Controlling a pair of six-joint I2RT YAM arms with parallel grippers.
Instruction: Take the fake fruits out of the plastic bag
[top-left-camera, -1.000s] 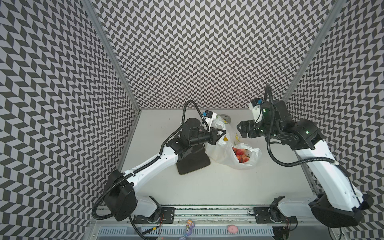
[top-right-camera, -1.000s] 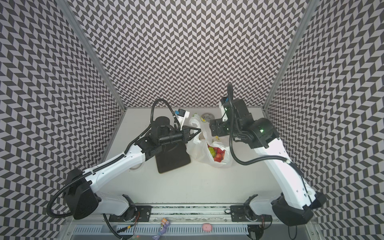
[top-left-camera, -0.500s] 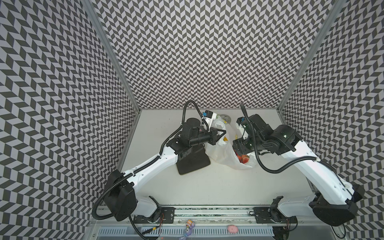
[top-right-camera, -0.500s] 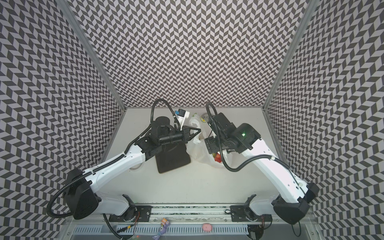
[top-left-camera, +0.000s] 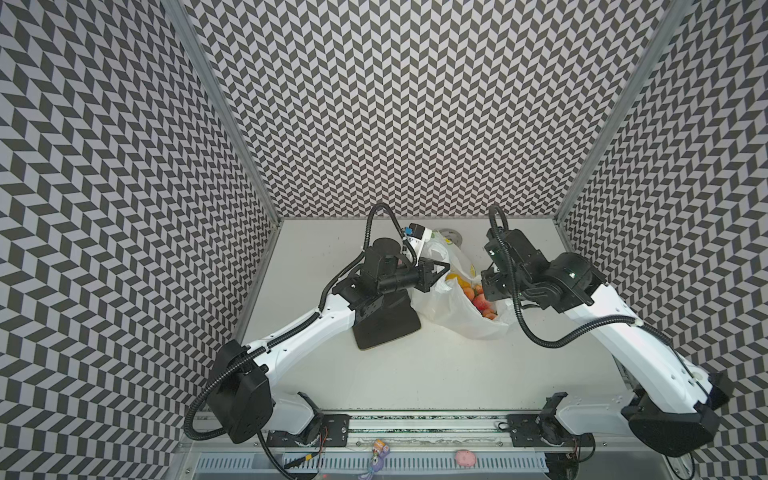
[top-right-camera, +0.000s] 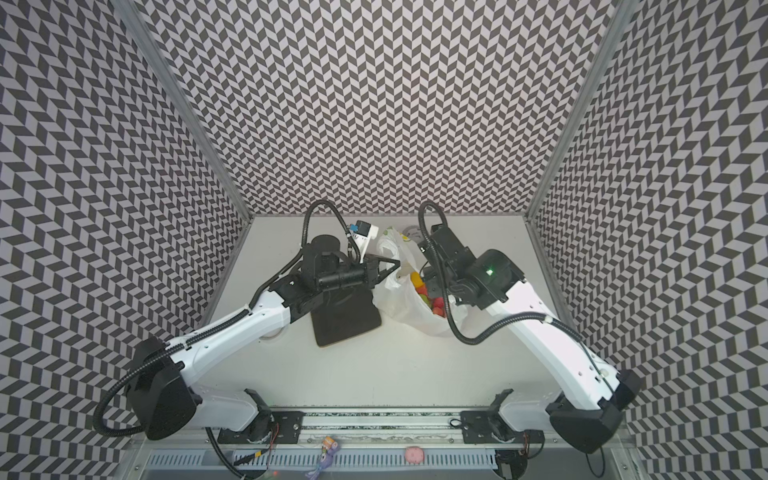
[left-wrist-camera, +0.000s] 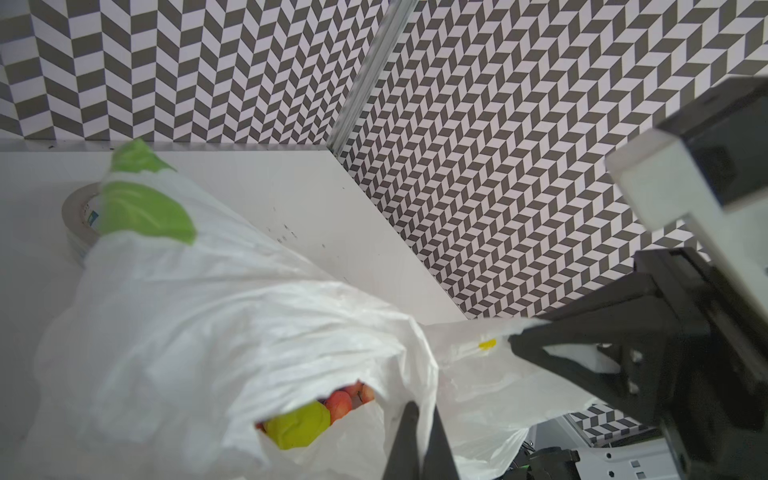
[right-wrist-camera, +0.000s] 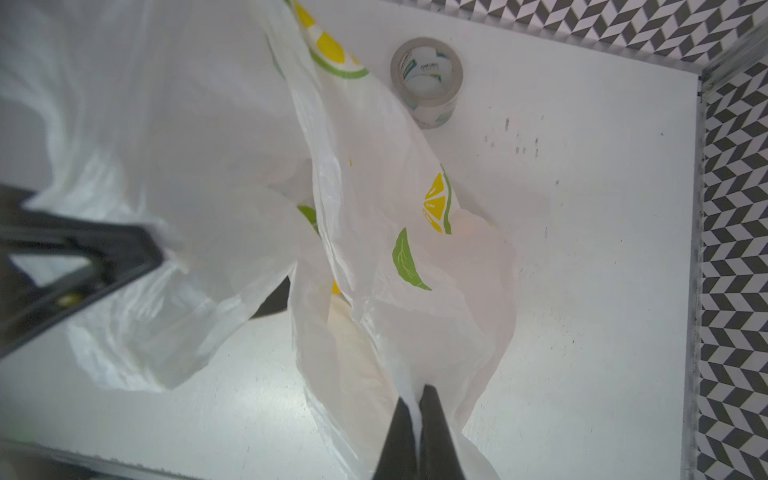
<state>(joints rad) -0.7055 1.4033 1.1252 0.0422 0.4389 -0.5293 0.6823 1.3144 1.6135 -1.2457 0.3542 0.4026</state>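
Right arm has dropped from above the bag to its rim since a second ago. The right gripper (right-wrist-camera: 417, 395), then spread wide, now has its fingers pressed together on a fold of the plastic bag (top-left-camera: 457, 320), with white film running up between the tips in the right wrist view. Left arm is unchanged.

Left gripper (top-left-camera: 444, 268) pinches the opposite edge of the bag mouth. In the left wrist view its fingers (left-wrist-camera: 415, 419) meet on the film.

Plastic bag sits on the white table (top-left-camera: 415, 382), right of centre, with the mouth held open between the two grippers. One handle loop rises toward the back wall. Lemon-slice and leaf prints are clear in the right wrist view.

Fake fruits (top-left-camera: 478, 297) all lie inside the bag. Yellow, red and orange pieces are visible through the mouth in both top views, and a yellow-green one beside red ones in the left wrist view (left-wrist-camera: 316, 415). Exact count cannot be told.

Grey tape roll (right-wrist-camera: 427, 77) stands behind the bag, just beside the handle loop. Black flat pad (top-left-camera: 386, 328) lies left of the bag, partly under the left arm.
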